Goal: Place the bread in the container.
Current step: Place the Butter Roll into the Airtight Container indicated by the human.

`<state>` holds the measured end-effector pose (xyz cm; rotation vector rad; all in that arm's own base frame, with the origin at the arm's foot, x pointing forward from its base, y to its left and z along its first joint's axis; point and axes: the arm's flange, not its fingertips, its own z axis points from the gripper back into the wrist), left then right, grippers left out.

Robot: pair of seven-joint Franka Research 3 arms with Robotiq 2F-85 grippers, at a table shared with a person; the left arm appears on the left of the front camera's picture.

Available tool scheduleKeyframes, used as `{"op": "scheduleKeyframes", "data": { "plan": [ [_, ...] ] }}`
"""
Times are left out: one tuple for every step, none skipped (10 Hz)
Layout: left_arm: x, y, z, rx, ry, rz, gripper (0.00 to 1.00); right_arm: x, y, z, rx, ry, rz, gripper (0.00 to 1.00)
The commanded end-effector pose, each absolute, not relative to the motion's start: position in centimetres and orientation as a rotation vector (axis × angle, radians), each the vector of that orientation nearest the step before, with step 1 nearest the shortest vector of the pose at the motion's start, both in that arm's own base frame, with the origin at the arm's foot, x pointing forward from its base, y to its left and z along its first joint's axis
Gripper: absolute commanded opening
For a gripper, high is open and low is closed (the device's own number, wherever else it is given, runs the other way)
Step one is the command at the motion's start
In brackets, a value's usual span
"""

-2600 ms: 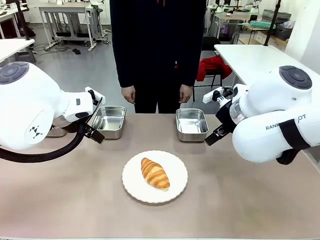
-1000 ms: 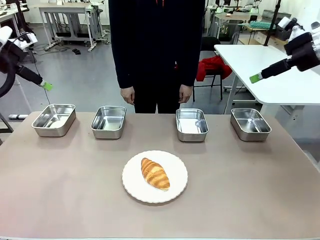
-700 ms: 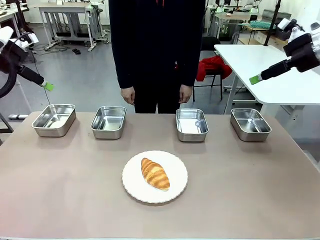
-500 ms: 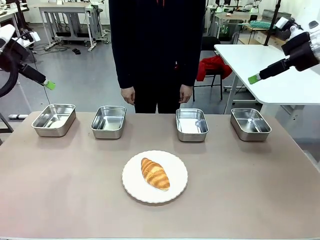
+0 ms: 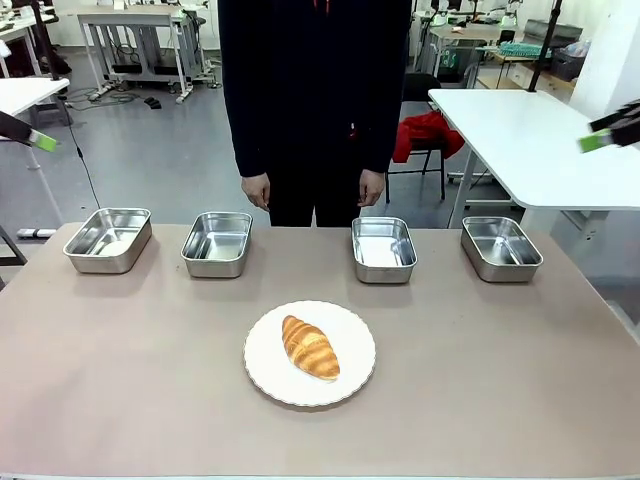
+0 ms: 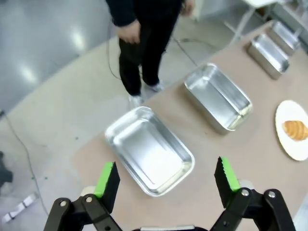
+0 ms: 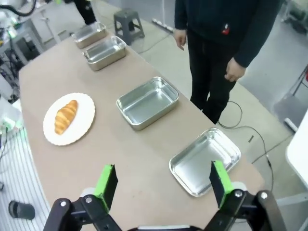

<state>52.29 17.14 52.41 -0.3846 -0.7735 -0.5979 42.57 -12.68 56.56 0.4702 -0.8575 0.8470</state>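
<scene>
The bread point(image 5: 310, 347) lies on a round white plate point(image 5: 262, 375) near the middle of the counter point(image 5: 500, 380), its long axis running diagonally. It sits at about the plate's centre, and nothing touches it.

Four containers stand in a row along the counter's far edge. They are the leftmost container point(image 5: 108, 239), the second container point(image 5: 217, 243), the third container point(image 5: 384, 249) and the rightmost container point(image 5: 501, 247). All four are upright and apart from one another, with a wider gap between the second and third. The plate sits on the near side of that gap.

A person point(image 5: 315, 90) in dark clothes stands at the far side, with both hands hanging down just behind the counter edge.

The left pincer point(image 6: 167, 178) is spread wide and holds nothing. Its wrist view looks down on the leftmost container between the green pads, from well above. The right pincer point(image 7: 162, 184) is likewise wide apart and empty, high over the counter's right end, with the rightmost container below its pads. In the front view only one green pad of each shows, at the picture's left and right edges, well above the counter.
</scene>
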Motion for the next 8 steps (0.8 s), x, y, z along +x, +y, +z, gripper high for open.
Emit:
{"op": "scheduleKeyframes", "data": {
  "plan": [
    [52.3, 20.0, 52.4, -0.394, -0.857, -0.677, 1.0, 41.9, -15.7, 56.2, 0.538, -0.899, 0.926, 1.0],
    [52.4, 21.2, 52.7, -0.403, -0.888, -0.691, 1.0, 41.0, -17.0, 56.0, 0.522, -0.909, 0.94, 1.0],
    [52.2, 21.5, 53.1, -0.343, -0.903, -0.686, 1.0, 40.5, -17.9, 55.8, 0.503, -0.912, 0.927, 1.0],
    [52.0, 20.5, 53.3, -0.344, -0.872, -0.695, 1.0, 40.5, -17.2, 55.4, 0.461, -0.838, 0.94, 1.0],
    [51.5, 21.8, 53.3, -0.353, -0.867, -0.653, 1.0, 39.9, -17.6, 56.0, 0.506, -0.888, 0.915, 1.0],
    [51.5, 21.8, 53.3, -0.353, -0.867, -0.653, 1.0, 39.9, -17.6, 56.0, 0.506, -0.888, 0.915, 1.0],
    [51.5, 21.8, 53.3, -0.353, -0.867, -0.653, 1.0, 39.9, -17.6, 56.0, 0.506, -0.888, 0.915, 1.0],
    [51.7, 21.7, 53.4, -0.347, -0.869, -0.665, 1.0, 39.9, -17.8, 55.6, 0.493, -0.869, 0.911, 1.0]
  ]
}}
